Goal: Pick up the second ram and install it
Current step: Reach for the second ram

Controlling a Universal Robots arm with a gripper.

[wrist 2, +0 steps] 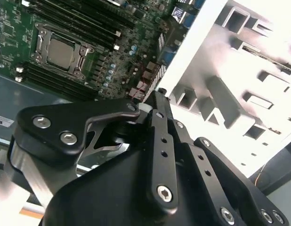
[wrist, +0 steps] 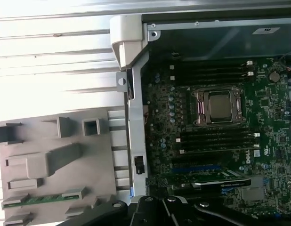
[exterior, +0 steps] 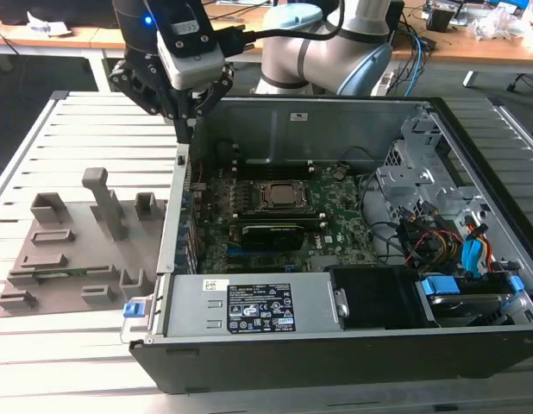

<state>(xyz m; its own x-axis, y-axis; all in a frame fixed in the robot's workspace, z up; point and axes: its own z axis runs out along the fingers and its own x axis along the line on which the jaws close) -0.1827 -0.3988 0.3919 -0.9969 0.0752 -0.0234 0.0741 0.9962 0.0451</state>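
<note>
The long green ram stick (wrist: 42, 198) lies in the grey plastic tray (wrist: 103, 155); the black hand (exterior: 188, 131) hangs well apart, above the dark metal computer case's (exterior: 335, 362) wall. It is closed, holding nothing.

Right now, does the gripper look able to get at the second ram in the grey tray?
Probably yes. The second ram lies uncovered in the grey tray, and the gripper hangs above the case wall beside it, with open space between.

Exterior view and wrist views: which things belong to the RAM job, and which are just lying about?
Job: ram, lying in the tray; memory slots; gripper.
Lying about: CPU; power supply; drive cables.
</note>
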